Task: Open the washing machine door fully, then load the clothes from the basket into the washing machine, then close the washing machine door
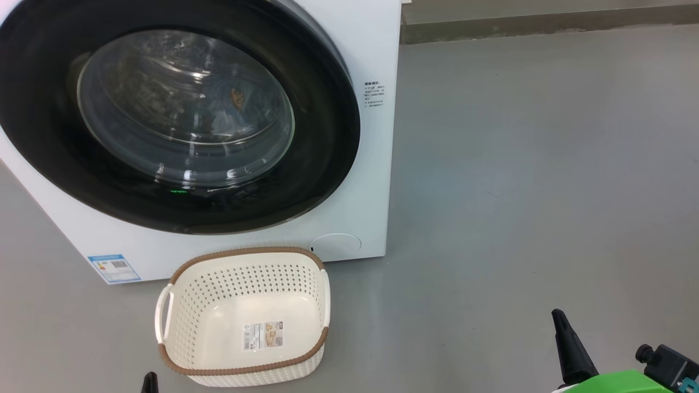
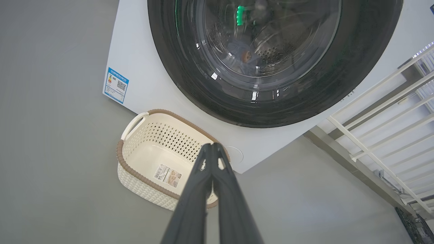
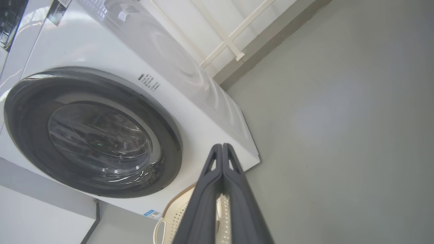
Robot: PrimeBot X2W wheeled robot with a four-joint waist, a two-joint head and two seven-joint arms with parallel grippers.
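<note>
- Standing on the grey floor [image 1: 519, 164], the washing machine [image 1: 377, 54] fills the upper left of the head view.
- Closed flush against its front: the washing machine door [image 1: 327, 136].
- Just before the machine, on the floor: the basket [image 1: 246, 251], its inside bare down to the label.
- Behind the glass, inside the drum: the clothes [image 1: 236, 98], blue with orange.
- Both the left tool [image 2: 212, 146] and the right tool [image 3: 222, 146] have their fingers pressed together, gripping nothing.
</note>
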